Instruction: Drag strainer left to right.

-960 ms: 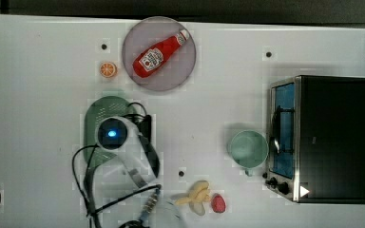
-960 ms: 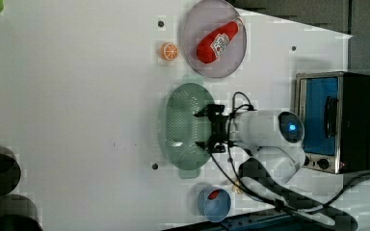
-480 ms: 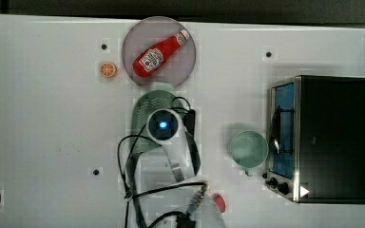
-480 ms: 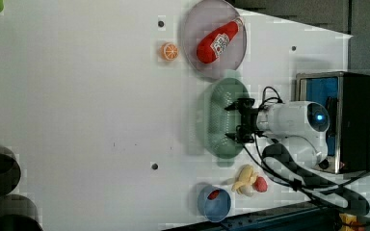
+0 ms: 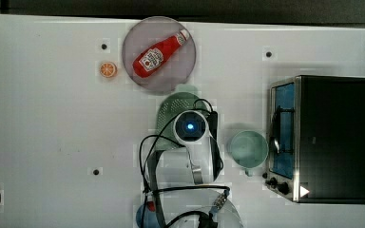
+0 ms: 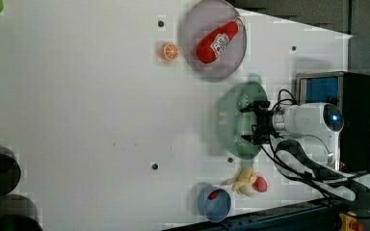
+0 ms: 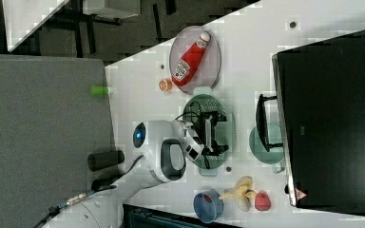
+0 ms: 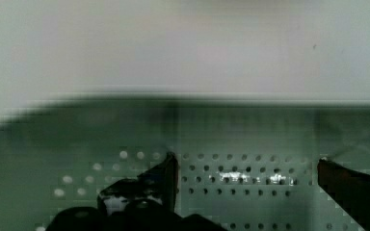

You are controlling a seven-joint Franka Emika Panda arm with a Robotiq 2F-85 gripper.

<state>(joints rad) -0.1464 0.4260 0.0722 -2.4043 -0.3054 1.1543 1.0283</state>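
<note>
The pale green oval plastic strainer (image 6: 236,120), its inside dotted with small holes, lies on the white desk (image 5: 52,118) directly under the tool (image 6: 255,122), which reaches down into its bowl. In the wrist view the two dark fingers (image 8: 166,178) stand spread wide with the perforated floor of the strainer between them; they clamp nothing, so the drag looks to be a push from inside the bowl, not a grip.

To do this step well, I would keep the tool low inside the bowl and bearing against the inner wall on the side toward travel, so the strainer slides flat and does not tip over its rim. Pressing too hard downward would only add friction; lifting too much risks the fingers riding over the wall and leaving the strainer behind.

Watch the surroundings. Just beyond the tool, toward the top view's right, sits a round mint-green smooth cup (image 5: 248,149), and past it a black toaster oven with a blue-tinted door (image 5: 321,137). Room on that side is short, so the slide should end before the strainer's rim nudges the cup. Behind the tool, near the strainer's far end, rests a grey round plate (image 5: 159,54) carrying a red ketchup bottle (image 5: 160,53); a straight path keeps clear of it.
</note>
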